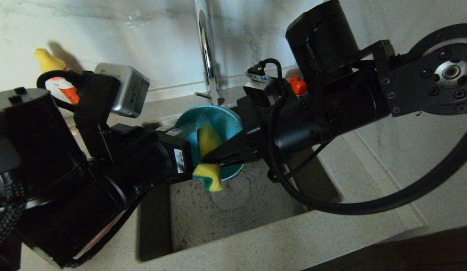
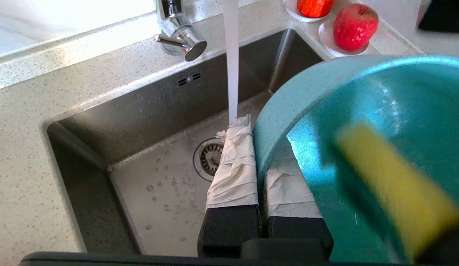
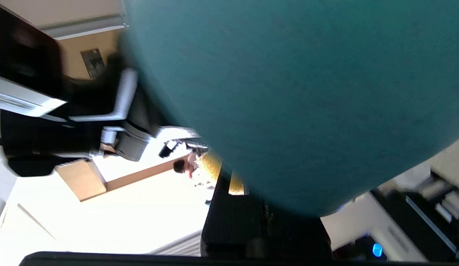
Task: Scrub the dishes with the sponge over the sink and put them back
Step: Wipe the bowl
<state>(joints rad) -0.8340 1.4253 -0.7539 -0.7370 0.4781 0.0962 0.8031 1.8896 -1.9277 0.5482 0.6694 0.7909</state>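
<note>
Right hand [image 1: 213, 158] presses spongy foam [image 1: 208, 158] into glazed bowl [image 1: 218, 120].

Place: a kitchen, at the sink area of a speckled pale stone worktop [image 2: 26, 177].
Sink [image 2: 140, 111]: a deep, square stainless-steel basin set into the worktop, with a round drain strainer [image 2: 209, 157] in its floor.
Tap [image 2: 177, 26]: chrome, at 12 o'clock from the basin, with water [image 2: 231, 55] running down in a steady stream.
Wall [image 1: 124, 22]: pale marbled splashback rising behind the tap.
Kitchen items: a yellow-capped bottle [image 1: 55, 75] at 10 o'clock from the sink; red apples on small white saucers [image 2: 340, 50] at 1 o'clock; a teal bowl [image 2: 399, 111] and a yellow sponge [image 1: 209, 158] held over the basin.
</note>
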